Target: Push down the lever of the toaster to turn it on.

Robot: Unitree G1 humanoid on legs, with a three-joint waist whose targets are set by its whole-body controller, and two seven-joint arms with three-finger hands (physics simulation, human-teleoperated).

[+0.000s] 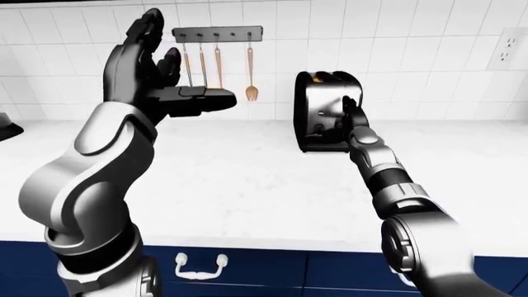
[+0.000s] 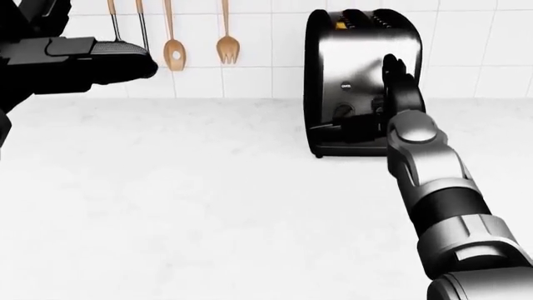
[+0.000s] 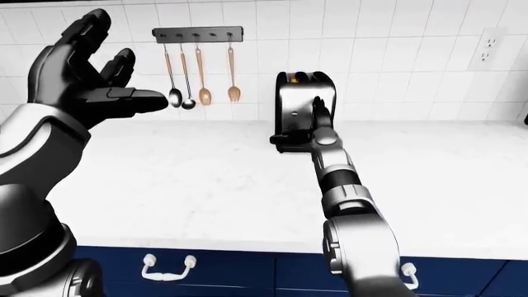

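Observation:
A chrome and black toaster stands on the white counter against the tiled wall, right of centre in the head view. Its near face carries a small label and knobs; the lever is hidden behind my right hand. My right hand reaches out to that face, its fingers lying against the right part of it; I cannot tell how they are curled. My left hand is raised high at the left, open and empty, fingers spread, well away from the toaster.
A black rail on the wall holds hanging utensils, among them a wooden fork and a wooden spoon, left of the toaster. A wall socket is at the upper right. Blue drawers with white handles run below the counter edge.

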